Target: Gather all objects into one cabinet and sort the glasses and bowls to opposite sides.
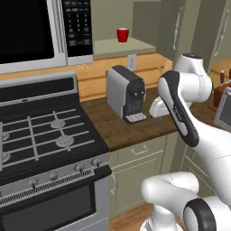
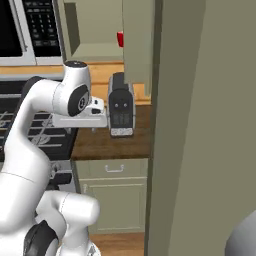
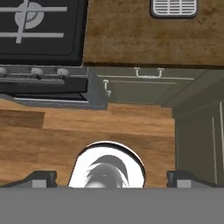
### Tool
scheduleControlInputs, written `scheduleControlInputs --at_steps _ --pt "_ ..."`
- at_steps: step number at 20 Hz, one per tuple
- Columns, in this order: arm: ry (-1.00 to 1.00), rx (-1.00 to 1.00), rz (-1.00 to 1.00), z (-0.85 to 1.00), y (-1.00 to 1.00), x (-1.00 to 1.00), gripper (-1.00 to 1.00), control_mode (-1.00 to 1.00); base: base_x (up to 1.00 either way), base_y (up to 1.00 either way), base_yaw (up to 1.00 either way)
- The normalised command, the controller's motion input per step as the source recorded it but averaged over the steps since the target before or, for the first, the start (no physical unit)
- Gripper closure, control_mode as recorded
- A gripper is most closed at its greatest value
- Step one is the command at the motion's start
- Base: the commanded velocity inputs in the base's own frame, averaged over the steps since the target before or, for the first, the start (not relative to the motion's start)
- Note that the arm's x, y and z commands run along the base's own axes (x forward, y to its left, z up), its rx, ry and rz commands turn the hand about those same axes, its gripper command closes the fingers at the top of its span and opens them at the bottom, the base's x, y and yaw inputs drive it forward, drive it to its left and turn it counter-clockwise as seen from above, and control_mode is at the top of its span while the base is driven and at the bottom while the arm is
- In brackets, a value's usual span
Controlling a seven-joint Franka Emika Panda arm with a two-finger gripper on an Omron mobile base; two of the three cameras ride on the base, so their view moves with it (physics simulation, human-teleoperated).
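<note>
A plain red cup [image 1: 122, 34], one of the glasses, stands alone on the pale olive shelf of the open wall cabinet [image 1: 135, 46], up behind the coffee machine. From the right base, an open cabinet door half hides the red cup [image 2: 120, 38]. The bowls are out of view. My gripper [image 1: 158, 113] hangs over the floor in front of the wooden counter, far below the cup and pointing down. In the hand view the gripper [image 3: 112, 179] is open, its dark fingertips [image 3: 41, 178] wide apart with nothing between them.
A grey coffee machine [image 1: 127, 94] stands on the wooden counter [image 1: 117, 128] beside the gas stove [image 1: 40, 131], under a microwave [image 1: 40, 31]. An open cabinet door [image 2: 200, 125] looms close on the right. A knife block [image 1: 220, 92] sits at the far right.
</note>
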Motion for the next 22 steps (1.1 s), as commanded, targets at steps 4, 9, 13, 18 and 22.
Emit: scheduleControlInputs --at_steps 4,9,13,18,22 --pt "0.00 0.00 0.00 0.00 0.00 0.00 -1.00 1.00 0.73 0.58 -0.24" --pt "0.00 0.00 0.00 0.00 0.00 0.00 -1.00 1.00 0.89 0.53 -0.23" --pt "0.00 0.00 0.00 0.00 0.00 0.00 -1.00 1.00 0.58 0.34 -0.19" --pt "0.00 0.00 0.00 0.00 0.00 0.00 -1.00 1.00 0.26 0.16 -0.14" --pt "0.00 0.00 0.00 0.00 0.00 0.00 -1.00 1.00 0.00 0.00 -0.01"
